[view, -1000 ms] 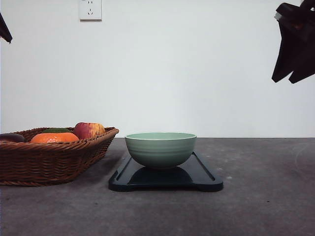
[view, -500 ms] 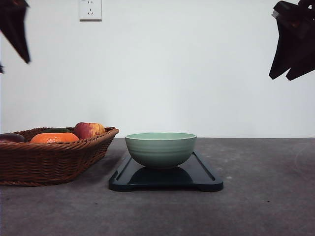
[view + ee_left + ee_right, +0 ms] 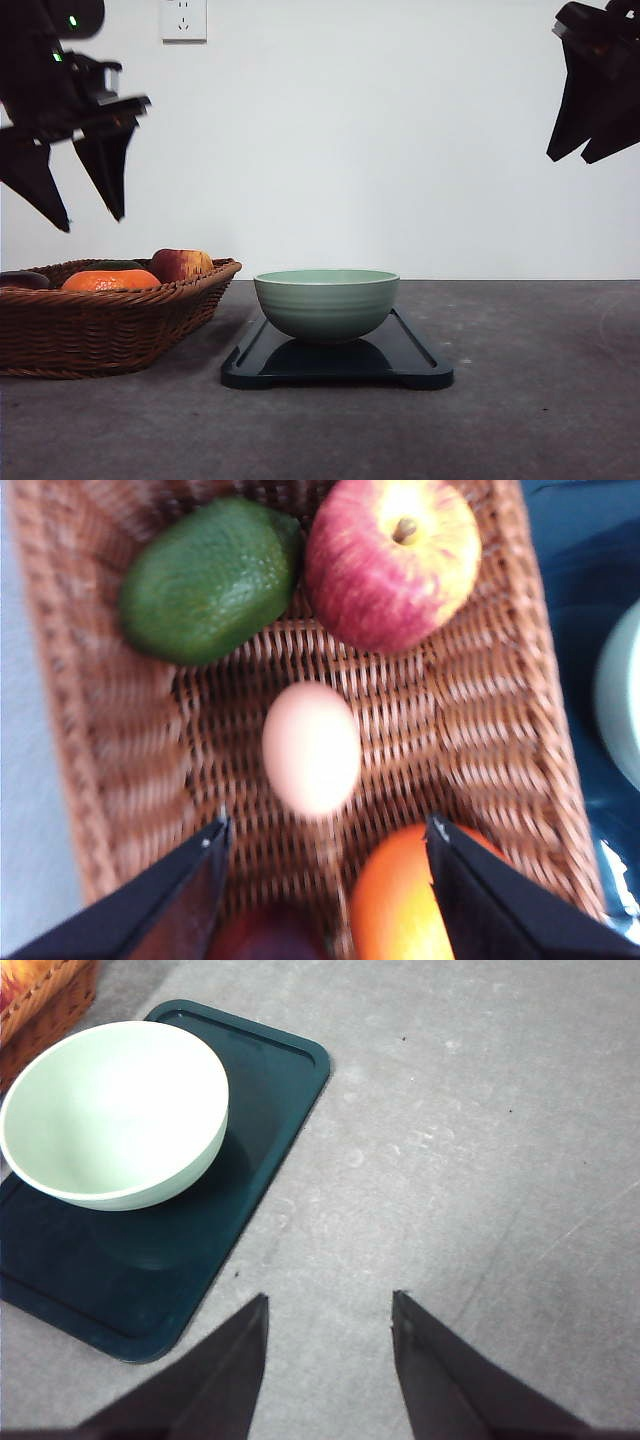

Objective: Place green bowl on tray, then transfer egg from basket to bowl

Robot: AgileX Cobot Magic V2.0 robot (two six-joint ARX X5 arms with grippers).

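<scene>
The green bowl (image 3: 326,303) stands upright and empty on the dark tray (image 3: 420,360), seen again from above as the bowl (image 3: 115,1110) on the tray (image 3: 275,1100). The wicker basket (image 3: 100,325) sits left of the tray. Inside the basket (image 3: 500,700) a pale egg (image 3: 311,748) lies on the weave among fruit. My left gripper (image 3: 88,215) hangs open above the basket, its fingers (image 3: 170,900) spread to either side of the egg and clear of it. My right gripper (image 3: 592,155) is open and empty, high at the right.
In the basket lie a red-yellow apple (image 3: 392,560), a green avocado-like fruit (image 3: 208,580), an orange (image 3: 400,905) and a dark purple fruit (image 3: 22,281). A wall socket (image 3: 183,19) is on the white wall. Grey tabletop (image 3: 480,1140) stretches right of the tray.
My left arm has come down and rightward into view over the basket. The right gripper rose slightly a second ago and has since held still. Bowl, tray and basket have not moved.
</scene>
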